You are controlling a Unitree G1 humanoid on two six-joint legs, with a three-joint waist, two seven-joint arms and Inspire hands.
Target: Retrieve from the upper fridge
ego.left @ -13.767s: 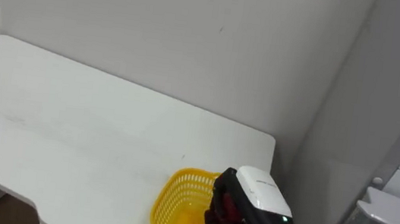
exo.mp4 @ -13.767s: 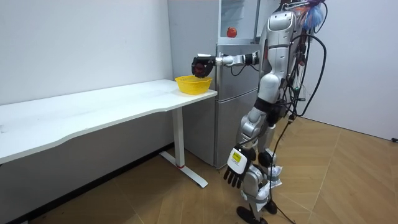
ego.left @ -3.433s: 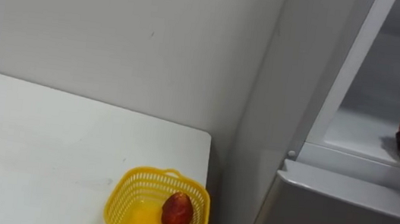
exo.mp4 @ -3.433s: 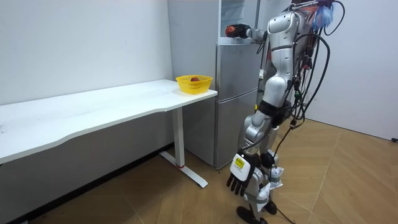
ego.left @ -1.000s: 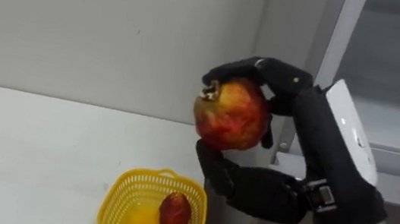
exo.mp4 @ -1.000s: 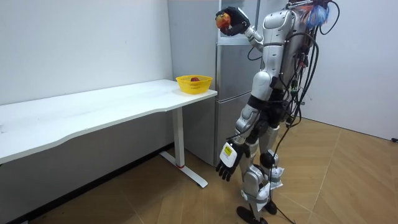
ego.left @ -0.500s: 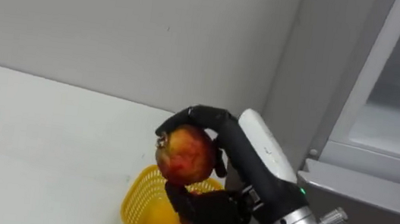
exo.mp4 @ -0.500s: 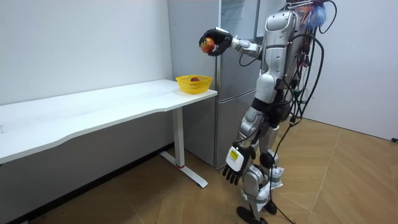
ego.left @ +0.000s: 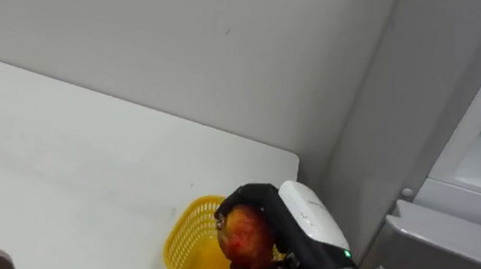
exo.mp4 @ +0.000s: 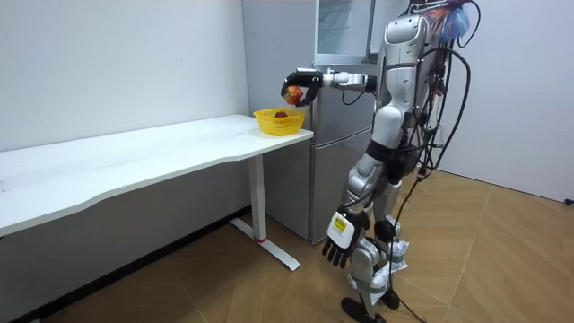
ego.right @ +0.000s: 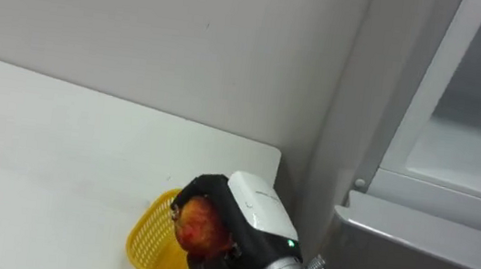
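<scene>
Left eye view: my right hand [ego.left: 302, 217], fingers curled round the red fruit [ego.left: 242, 234], holds it over the yellow basket [ego.left: 181, 242] on the table [ego.left: 55, 148], apparently just above the rim; placing is in hand, so I must next lower and release, my left hand [exo.mp4: 339, 237] hanging loose-fingered at my thigh.

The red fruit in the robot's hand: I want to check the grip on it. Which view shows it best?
The right eye view: the red fruit is close, the right hand curled over it above the yellow basket. The left eye view shows much the same. The room view shows it small and far off.
</scene>
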